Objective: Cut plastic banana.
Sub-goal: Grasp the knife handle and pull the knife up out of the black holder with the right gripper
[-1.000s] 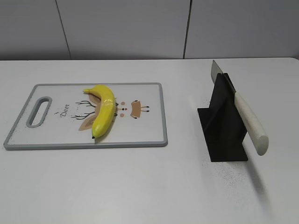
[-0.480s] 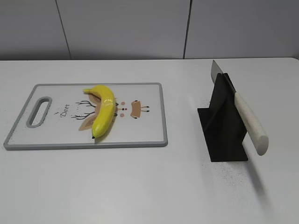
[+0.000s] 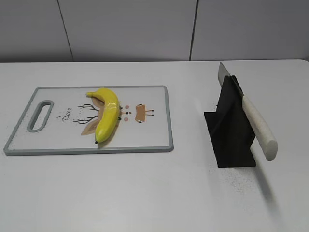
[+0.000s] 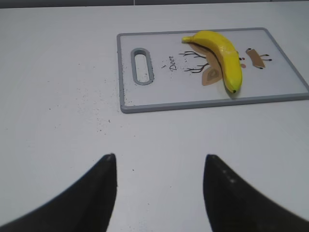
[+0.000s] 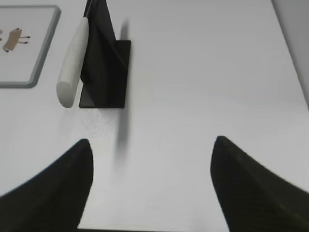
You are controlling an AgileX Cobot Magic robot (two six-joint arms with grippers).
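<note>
We're at the start — yellow plastic banana (image 3: 107, 114) lies mid grey-rimmed white cutting board (image 3: 145, 125), both grippers (image 4: 159, 193) (image 5: 150, 183) spread wide, empty. White-handled knife (image 3: 258, 126) sits right of board in black stand (image 3: 231, 137) — a sloppy handle grab could tip it.
</note>
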